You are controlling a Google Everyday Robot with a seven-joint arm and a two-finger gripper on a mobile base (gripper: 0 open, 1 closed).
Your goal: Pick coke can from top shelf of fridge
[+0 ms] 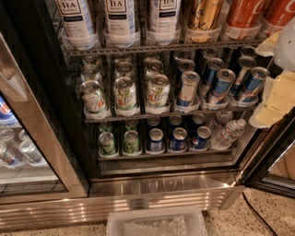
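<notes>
The end effector [275, 99], its grip open, is hovering at the right edge of the fridge [152, 189], probably to reach the coke can [243, 13] on the top shelf [138, 47].

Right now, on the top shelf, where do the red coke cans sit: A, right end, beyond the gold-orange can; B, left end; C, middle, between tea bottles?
A: the coke can stands right of the gold-orange can on the top shelf; the gripper hangs at the picture's right edge, lower down.
</notes>
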